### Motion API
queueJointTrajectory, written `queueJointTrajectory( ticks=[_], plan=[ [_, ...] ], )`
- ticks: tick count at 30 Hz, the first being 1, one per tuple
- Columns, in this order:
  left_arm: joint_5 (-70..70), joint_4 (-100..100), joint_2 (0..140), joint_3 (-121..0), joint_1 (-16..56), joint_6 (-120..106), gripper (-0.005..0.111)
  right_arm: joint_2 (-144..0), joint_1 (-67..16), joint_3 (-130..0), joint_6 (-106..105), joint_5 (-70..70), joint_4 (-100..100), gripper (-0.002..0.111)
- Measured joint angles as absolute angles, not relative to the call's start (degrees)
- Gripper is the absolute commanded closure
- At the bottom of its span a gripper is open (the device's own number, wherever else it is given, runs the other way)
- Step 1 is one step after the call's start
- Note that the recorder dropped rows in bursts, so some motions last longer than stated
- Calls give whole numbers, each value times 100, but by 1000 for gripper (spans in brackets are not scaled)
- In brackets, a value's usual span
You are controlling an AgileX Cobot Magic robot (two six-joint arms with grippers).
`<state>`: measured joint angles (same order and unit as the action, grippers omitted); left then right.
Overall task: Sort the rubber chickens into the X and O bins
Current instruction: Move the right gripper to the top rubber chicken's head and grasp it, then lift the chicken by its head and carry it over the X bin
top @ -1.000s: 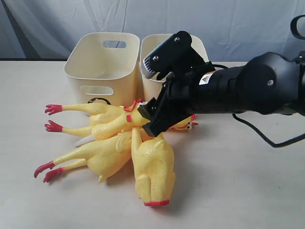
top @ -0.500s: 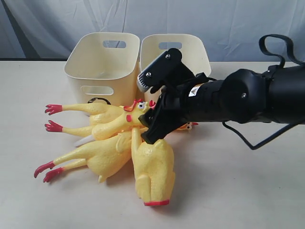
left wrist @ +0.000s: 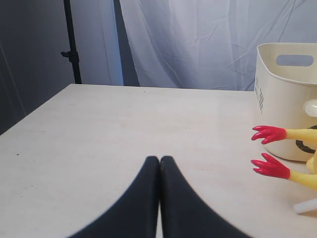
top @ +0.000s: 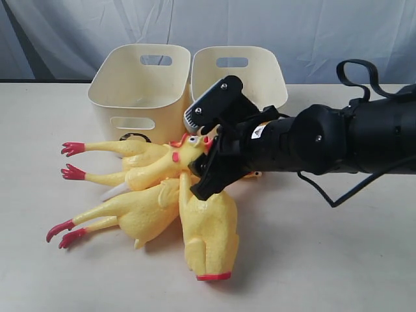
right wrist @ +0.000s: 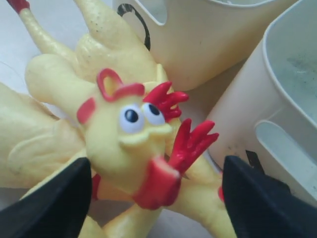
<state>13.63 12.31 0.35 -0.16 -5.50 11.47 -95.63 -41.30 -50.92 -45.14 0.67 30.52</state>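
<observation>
The rubber chickens (top: pixel 156 195) lie in a tangled heap on the pale table (top: pixel 338 260), just in front of the two cream bins, their red feet pointing to the left of the exterior view. One chicken's head (right wrist: pixel 126 126) sticks up from the heap with eyes and red comb toward the right wrist camera, and the red foot (right wrist: pixel 190 139) of another chicken lies against its cheek. The right gripper (right wrist: pixel 156 196) hangs over this head, its two black fingers (right wrist: pixel 49 208) wide apart on either side of the neck; whether they touch it cannot be told. In the exterior view the black arm hides the middle of the heap and part of the right bin (top: pixel 260 71). The left bin (top: pixel 140 91) stands touching its twin; a curved black mark (right wrist: pixel 133 20) low on its front is half covered by chicken legs. A white strip (top: pixel 114 193) pokes out from under the heap. The left gripper (left wrist: pixel 159 161) hovers well aside over bare table, fingers pressed together with nothing between them.
</observation>
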Motion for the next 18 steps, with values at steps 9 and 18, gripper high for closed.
queueJointTrajectory(
  ticks=[9, 18],
  plan=[
    [1363, 1231, 35, -16, -550, 1147, 107, -9563, -4209, -5207, -4514, 77, 3052, 69],
    [1363, 1231, 35, -16, -550, 1147, 107, -9563, -4352, -5207, -4503, 120, 3052, 109]
  ],
)
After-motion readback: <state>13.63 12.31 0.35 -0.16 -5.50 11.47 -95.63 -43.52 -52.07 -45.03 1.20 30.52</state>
